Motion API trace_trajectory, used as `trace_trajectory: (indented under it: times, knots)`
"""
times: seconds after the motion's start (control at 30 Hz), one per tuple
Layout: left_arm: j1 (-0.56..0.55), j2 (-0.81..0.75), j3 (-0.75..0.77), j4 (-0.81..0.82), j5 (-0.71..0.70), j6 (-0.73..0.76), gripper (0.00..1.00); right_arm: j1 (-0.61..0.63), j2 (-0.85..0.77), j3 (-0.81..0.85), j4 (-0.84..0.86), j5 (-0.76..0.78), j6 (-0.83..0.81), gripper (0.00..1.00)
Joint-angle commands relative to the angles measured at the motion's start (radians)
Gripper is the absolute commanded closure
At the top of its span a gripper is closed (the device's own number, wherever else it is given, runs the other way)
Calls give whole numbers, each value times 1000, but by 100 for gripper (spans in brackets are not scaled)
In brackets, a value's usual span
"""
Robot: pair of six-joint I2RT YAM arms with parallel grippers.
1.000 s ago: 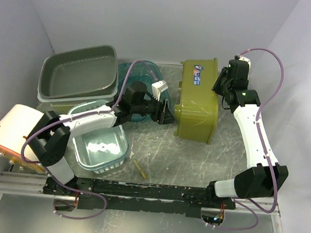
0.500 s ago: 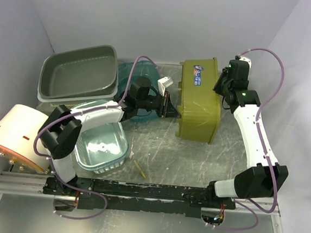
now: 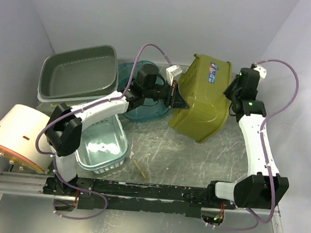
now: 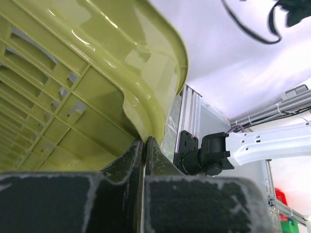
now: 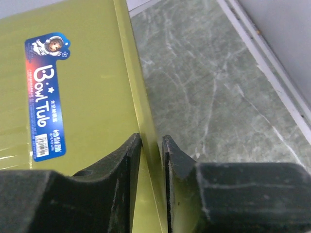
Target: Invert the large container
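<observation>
Nearest us, a small tan stick point(image 3: 140, 169) lies on the table point(image 3: 190, 160), off the near left of the large container point(image 3: 205, 112). Further left of the container sits a clear plastic box point(image 3: 124, 146).

The large container, an olive-green tub, stands tilted past mid-table. Its near corner seems to rest on the surface, though we cannot be sure from above. The blue sticker point(image 5: 44, 97) is on its far end.

The left gripper point(image 3: 178, 101) is at the container's left edge. In the wrist view its jaws point(image 4: 144, 143) are pressed onto the tub's rim, pinching the thin lip between them. The right gripper point(image 3: 229, 91) is at the container's right side, and its jaws point(image 5: 151, 145) are likewise clamped on the rim edge, with only the lip between the pads.

Just left of the container, under the left arm, is a teal basket point(image 3: 150, 111). Well to the container's far left lies a grey tub point(image 3: 80, 74), open side up.
</observation>
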Motion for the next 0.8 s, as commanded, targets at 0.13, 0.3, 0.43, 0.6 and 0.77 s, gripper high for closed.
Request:
trace_trajectory:
  times: [0.13, 0.3, 0.43, 0.6, 0.77]
  knots:
    - [-56, 93, 178, 42, 41, 44, 93, -92, -45, -146, -49, 51, 102, 70]
    - [-94, 169, 163, 170, 80, -55, 93, -113, -39, -168, -73, 135, 121, 55]
    - [-115, 223, 171, 236, 96, -113, 93, -114, -32, -154, -100, 178, 129, 31]
    - [-126, 312, 235, 276, 104, -143, 93, -114, -55, -147, -120, 226, 150, 23]
    - [-125, 413, 337, 306, 105, -189, 93, -114, -90, -101, -179, 283, 164, 16]
